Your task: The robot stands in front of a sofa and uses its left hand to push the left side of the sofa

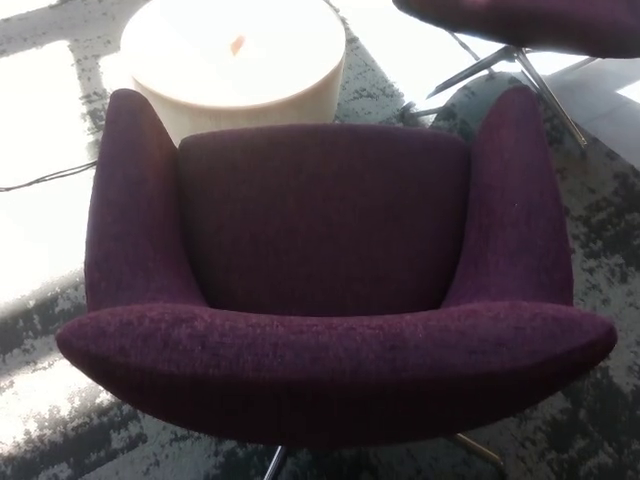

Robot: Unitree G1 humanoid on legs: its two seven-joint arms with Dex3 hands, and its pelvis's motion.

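Purple fabric covers the sofa (325, 270), which fills the middle of the view with its wide backrest nearest at 6 o'clock, its seat opening toward 12, and its long axis running 9 to 3; a pale round table (235, 60) stands beyond at 11. Neither hand shows, so whether their fingers are open or closed cannot be told. I judge the push goes best with the left hand set flat on the arm (125, 200) at 9 o'clock, pressing steadily toward 3.

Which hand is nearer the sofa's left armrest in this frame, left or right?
Neither can be judged: no robot hand or arm is in view. The purple sofa fills the frame, and its left armrest has nothing touching it.
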